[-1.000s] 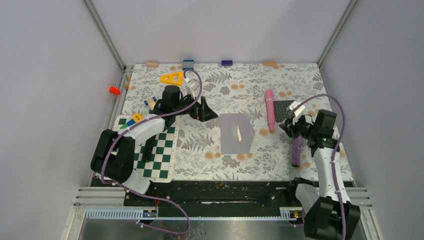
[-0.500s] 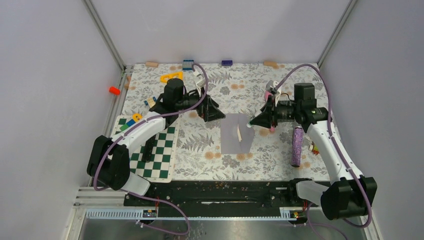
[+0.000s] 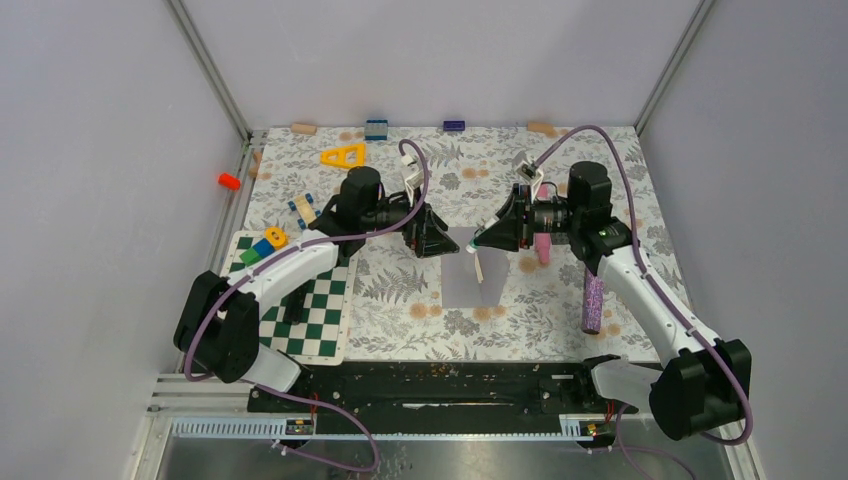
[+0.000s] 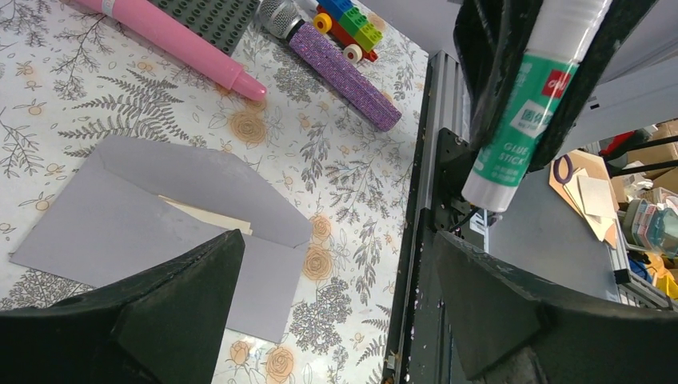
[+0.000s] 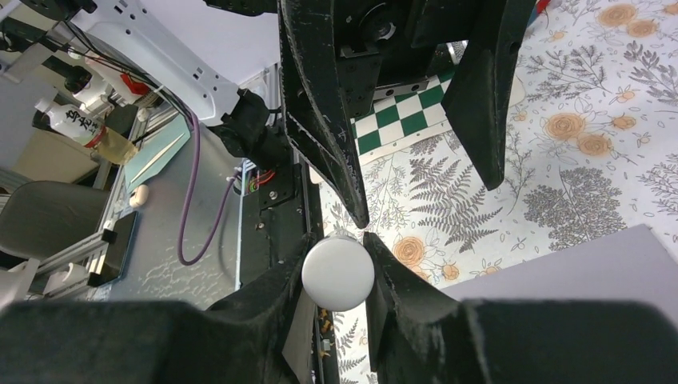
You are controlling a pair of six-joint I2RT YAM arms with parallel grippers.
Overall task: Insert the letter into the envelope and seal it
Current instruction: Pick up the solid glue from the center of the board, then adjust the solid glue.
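Note:
The grey envelope lies flat mid-table with its pointed flap open. In the left wrist view the envelope shows a tan strip of the letter at its mouth; the rest of the letter is hidden inside. My left gripper hangs open just left of the envelope's far edge, nothing between its fingers. My right gripper is shut on a white and green glue stick, held above the envelope's far end and facing the left gripper. The stick's round white end sits between the right fingers.
A pink marker, a dark studded plate and a purple glitter microphone lie right of the envelope. A green chessboard mat and coloured blocks are at the left. A yellow triangle is at the back.
My right arm swung from the right side to the centre, carrying the glue stick over the envelope. My left gripper moved right toward the envelope, its jaws narrowing slightly.

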